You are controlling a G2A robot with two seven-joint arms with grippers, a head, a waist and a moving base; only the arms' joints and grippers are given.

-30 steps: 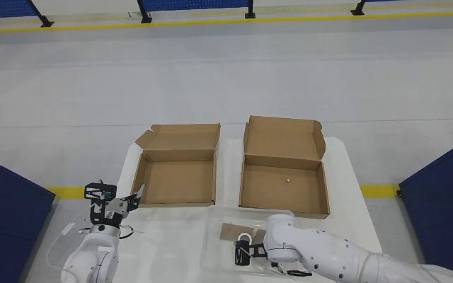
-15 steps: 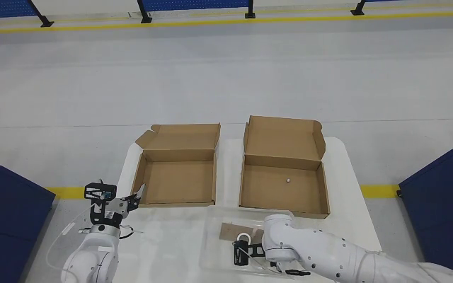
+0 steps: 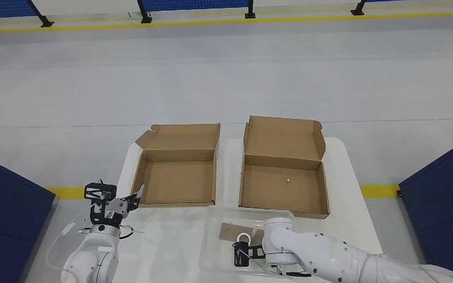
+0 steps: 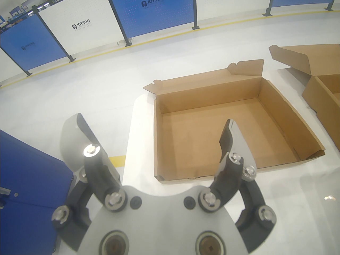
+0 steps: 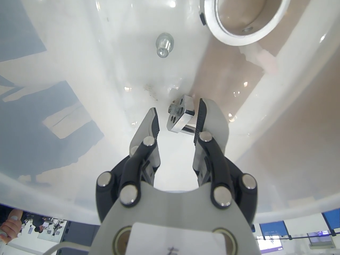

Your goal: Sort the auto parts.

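Surface: white rounded table (image 3: 228, 177) on a pale factory floor.
Boxes: left brown cardboard box (image 3: 177, 180) and right brown cardboard box (image 3: 283, 194), open, side by side; the right one holds a small pale part (image 3: 287, 180).
Tray: clear plastic tray (image 5: 79, 41) holding a silver metal ring (image 5: 211, 14), a small silver bolt (image 5: 164, 45) and a square drilled metal block (image 5: 180, 116).
Right gripper (image 5: 177, 106): inside the tray, jaws spread, block between them.
Left gripper (image 4: 154, 119): jaws released, near the left box's front corner.
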